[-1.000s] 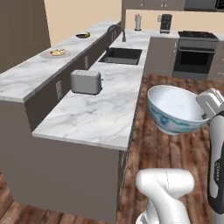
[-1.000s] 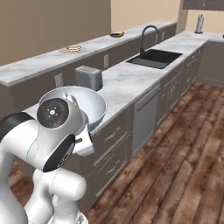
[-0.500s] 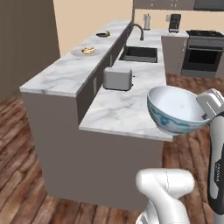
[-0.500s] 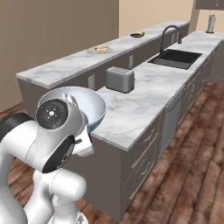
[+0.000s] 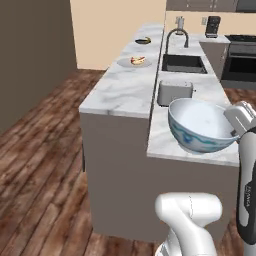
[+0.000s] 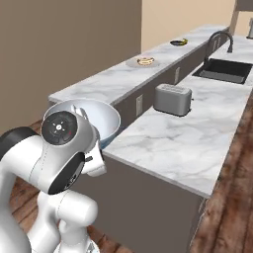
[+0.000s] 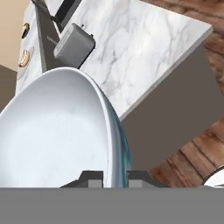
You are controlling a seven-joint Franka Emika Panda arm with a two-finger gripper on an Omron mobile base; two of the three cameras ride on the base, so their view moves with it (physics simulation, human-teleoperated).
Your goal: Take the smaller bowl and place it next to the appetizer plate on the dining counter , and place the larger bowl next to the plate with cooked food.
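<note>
The arm [image 6: 54, 163] is glossy white, built of rounded, swollen segments with dark charcoal bands at the joints. One joint ends in a round black cap [image 6: 60, 127] with small pale markings and a red dot. A dark strip [image 5: 245, 192] along one link carries faint lettering, too small to read. The end effector [image 7: 114, 179] shows two small dark grey fingertips.

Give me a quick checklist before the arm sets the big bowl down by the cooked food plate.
1. Gripper shut on the big bowl's rim: ok.
2. Bowl upright and empty: ok.
3. Pale plate with cooked food in sight on the dining counter: ok.
4. Bare counter beside that plate: ok.
5. Bowl over the dining counter: not ok, it hangs in front of the counters' near end.
6. Plate within reach: cannot tell.
</note>
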